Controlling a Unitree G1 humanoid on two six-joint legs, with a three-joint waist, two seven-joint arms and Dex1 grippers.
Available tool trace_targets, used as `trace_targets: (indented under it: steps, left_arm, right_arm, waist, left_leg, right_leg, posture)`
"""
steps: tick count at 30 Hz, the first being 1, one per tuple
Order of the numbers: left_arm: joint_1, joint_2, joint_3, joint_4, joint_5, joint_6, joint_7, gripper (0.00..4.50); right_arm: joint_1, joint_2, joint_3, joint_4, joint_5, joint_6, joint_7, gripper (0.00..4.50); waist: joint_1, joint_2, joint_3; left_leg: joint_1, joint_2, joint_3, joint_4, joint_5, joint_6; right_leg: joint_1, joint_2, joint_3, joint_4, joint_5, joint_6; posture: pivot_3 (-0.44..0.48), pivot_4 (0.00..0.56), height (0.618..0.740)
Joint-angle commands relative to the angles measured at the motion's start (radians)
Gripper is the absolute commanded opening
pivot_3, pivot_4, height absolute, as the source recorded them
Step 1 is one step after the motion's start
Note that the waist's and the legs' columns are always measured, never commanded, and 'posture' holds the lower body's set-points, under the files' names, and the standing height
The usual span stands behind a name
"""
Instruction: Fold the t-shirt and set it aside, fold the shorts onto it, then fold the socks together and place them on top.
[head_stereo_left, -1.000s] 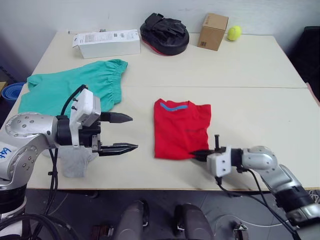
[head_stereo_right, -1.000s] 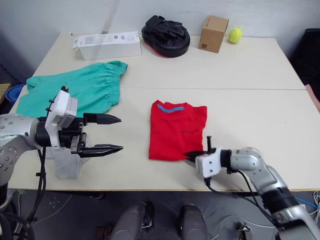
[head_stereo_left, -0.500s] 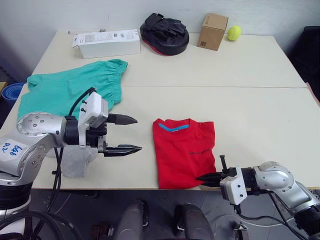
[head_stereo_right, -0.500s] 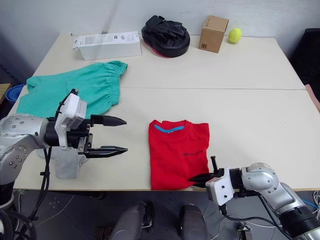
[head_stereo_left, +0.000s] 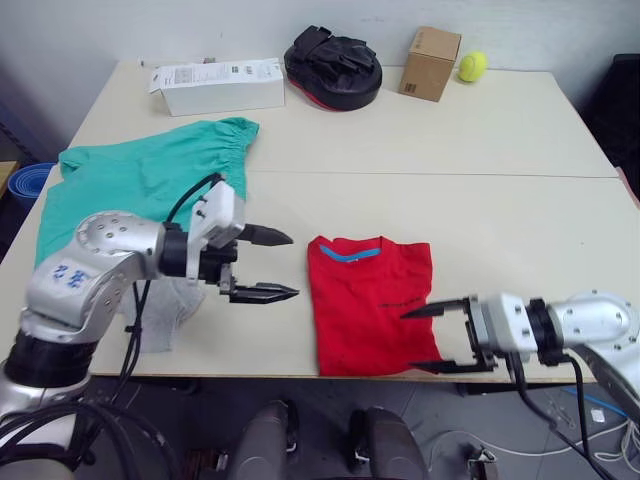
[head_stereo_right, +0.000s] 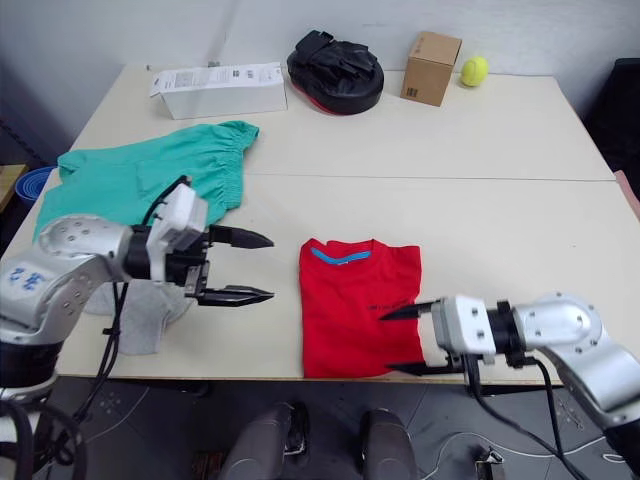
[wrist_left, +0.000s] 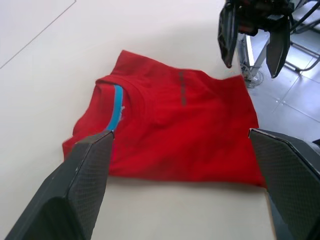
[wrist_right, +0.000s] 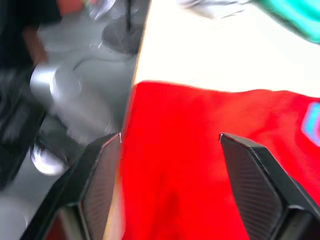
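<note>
We see the folded t-shirt (head_stereo_left: 371, 316) lying flat at the near edge of the surface (head_stereo_left: 520, 220), collar away from the robot. Our right gripper (head_stereo_left: 432, 338) reaches in level from the right, fingers spread wide and empty, their tips over the shirt's near right corner. Our left gripper (head_stereo_left: 276, 264) points toward the shirt from the left, also spread and empty, just beside its left edge. The shorts (head_stereo_left: 150, 177) lie spread at far left, the socks (head_stereo_left: 160, 310) under our left arm.
</note>
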Motion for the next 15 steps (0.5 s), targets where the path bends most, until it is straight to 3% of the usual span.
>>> trace_targets:
  steps: [1,8,13,15]
  left_arm:
    - [-0.031,-0.049,-0.088,0.067,0.076,-0.095,-0.056,3.88]
    - [-0.099,-0.219,-0.269,0.280,0.255,-0.266,-0.096,1.57]
    - [-0.118,-0.340,-0.343,0.435,0.372,-0.381,-0.073,0.02]
    - [-0.118,-0.361,-0.350,0.485,0.411,-0.410,-0.062,0.02]
  right_arm:
    - [-0.078,0.069,0.008,0.038,0.024,0.150,-0.034,2.60]
    - [-0.187,0.247,0.073,0.163,-0.149,0.202,-0.105,0.09]
    - [-0.174,0.311,0.122,0.202,-0.264,0.159,-0.103,0.00]
    - [-0.167,0.323,0.135,0.213,-0.300,0.158,-0.103,0.00]
  waist:
    - [0.000,0.000,0.000]
    - [0.001,0.000,0.000]
    - [0.006,0.000,0.000]
    - [0.008,0.000,0.000]
  left_leg:
    - [0.000,0.000,0.000,0.000,0.001,0.001]
    - [-0.007,-0.001,0.000,0.002,0.002,0.004]
    - [-0.013,-0.001,0.000,0.005,0.003,0.007]
    - [-0.016,-0.002,0.001,0.007,0.004,0.008]
  right_leg:
    - [0.000,0.000,0.000,0.000,0.000,0.000]
    - [-0.004,0.001,-0.005,-0.001,0.000,0.001]
    - [-0.008,0.001,-0.006,0.000,0.001,0.003]
    - [-0.012,0.000,-0.005,0.003,0.002,0.004]
  posture:
    - [0.000,0.150,0.740]
    - [0.000,0.150,0.740]
    - [0.000,0.150,0.740]
    - [0.000,0.150,0.740]
